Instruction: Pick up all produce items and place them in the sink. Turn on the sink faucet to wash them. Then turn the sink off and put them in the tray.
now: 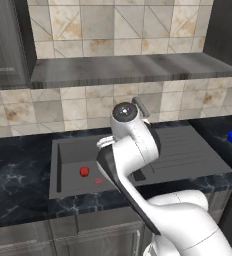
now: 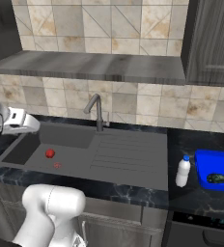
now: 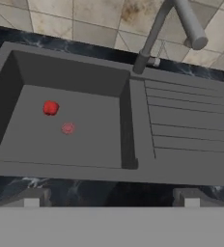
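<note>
Left base view: red ball (image 1: 84,172) is lying in the sink (image 1: 68,150) at centre left, beside the drain mark; the white arm is covering frame centre.

Right base view: dark green oval (image 2: 219,179) is sitting in the blue tray (image 2: 205,161) at lower right, white bottle (image 2: 183,171) just beside; faucet (image 2: 97,111) is standing behind the sink.

Hand view: gripper (image 3: 111,198) is hanging above the sink's front edge, fingers spread wide, gripping nothing.

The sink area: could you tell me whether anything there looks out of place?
Nothing is spilled or damaged. One thing stands out: the red ball lies alone in the sink, while the dark green oval already sits in the blue tray, right of the white bottle.
</note>
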